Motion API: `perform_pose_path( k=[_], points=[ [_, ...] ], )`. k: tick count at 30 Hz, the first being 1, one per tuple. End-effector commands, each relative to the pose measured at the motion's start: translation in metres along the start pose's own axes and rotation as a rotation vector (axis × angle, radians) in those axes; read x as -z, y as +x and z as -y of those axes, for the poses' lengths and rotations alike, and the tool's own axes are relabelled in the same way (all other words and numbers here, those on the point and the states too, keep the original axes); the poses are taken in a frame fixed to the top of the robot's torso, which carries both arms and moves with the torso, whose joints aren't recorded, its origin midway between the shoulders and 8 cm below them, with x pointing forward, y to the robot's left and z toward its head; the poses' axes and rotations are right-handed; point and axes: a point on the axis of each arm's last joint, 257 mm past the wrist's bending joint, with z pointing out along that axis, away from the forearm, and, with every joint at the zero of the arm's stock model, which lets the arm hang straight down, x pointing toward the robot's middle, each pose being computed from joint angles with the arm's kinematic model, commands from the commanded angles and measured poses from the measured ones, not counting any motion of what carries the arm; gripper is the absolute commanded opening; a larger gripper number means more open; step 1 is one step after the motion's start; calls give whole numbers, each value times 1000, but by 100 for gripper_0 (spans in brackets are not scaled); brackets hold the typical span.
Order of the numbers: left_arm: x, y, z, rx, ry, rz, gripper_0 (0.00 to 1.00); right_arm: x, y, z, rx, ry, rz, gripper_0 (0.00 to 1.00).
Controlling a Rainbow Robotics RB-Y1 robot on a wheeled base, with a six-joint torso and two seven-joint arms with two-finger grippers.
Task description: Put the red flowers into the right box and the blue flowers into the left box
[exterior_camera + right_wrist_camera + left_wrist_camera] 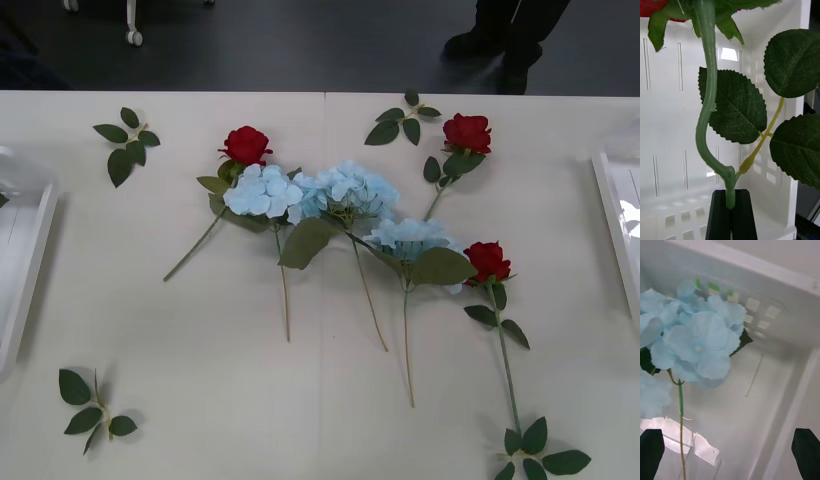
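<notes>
Red flowers: one stem (709, 112) is being pinched in the pressed-together right tool (730, 210) over the right box (670, 150) | left tool (730, 453) is being held spread above a blue flower (696, 341) in the left box (752, 397) | next, judged: stem being released, remaining flowers (340, 195) being fetched from the surface (200, 400) | writing: none being seen.

We note the right gripper (730, 215): two matte black fingers (719, 217), flat-faced blocks with squared tops and straight edges, no ribbing, no visible screws, cables or markings. Left gripper (730, 455): the same matte black, each finger (807, 452) a slanted-top slab with plain smooth surfaces. We see nothing of wrist housing, arm links or torso from the front camera.
</notes>
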Motion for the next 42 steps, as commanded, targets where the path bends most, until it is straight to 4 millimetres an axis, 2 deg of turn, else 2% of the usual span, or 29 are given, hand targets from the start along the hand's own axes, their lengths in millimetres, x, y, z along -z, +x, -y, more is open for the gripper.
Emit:
perform_pose_path(
  k=[1, 7, 11, 12, 13, 15, 16, 18, 22, 28, 32, 34, 37, 42],
  points=[
    [39, -21, 27, -149, 40, 16, 100, -6, -7, 0, 46, 33, 34, 0],
    [58, -7, 94, -339, 95, -18, 100, -15, -5, -4, 56, 43, 42, 0],
    [59, 6, 132, -440, 107, -39, 100, -15, -7, -7, 47, 31, 49, 0],
    [59, 8, 137, -446, 112, -44, 100, -16, -7, -8, 47, 31, 51, 3],
    [58, 12, 152, -452, 129, -56, 100, -15, -9, -7, 45, 32, 58, 15],
    [57, 15, 167, -445, 154, -66, 100, -15, -11, -6, 41, 33, 63, 31],
    [56, 18, 179, -438, 172, -73, 100, -14, -11, -4, 37, 34, 67, 44],
    [53, 23, 200, -433, 200, -85, 100, -13, -14, -2, 30, 36, 75, 57],
    [44, 33, 235, -454, 218, -86, 100, -10, -17, 1, 21, 38, 83, 58],
    [19, 46, 284, -498, 203, -82, 100, -6, -22, 3, -11, 26, 99, 58],
    [2, 50, 309, -539, 188, -81, 100, 1, -21, 1, -68, -20, 90, 58],
    [-6, 51, 320, -559, 181, -84, 100, 8, -23, -3, -94, -53, 84, 58],
    [-19, 51, 337, -581, 181, -93, 100, 29, -30, -6, -99, -89, 72, 58],
    [-40, 55, 361, -583, 192, -107, 100, 69, -37, -32, -142, -145, 29, 58]
  ],
)
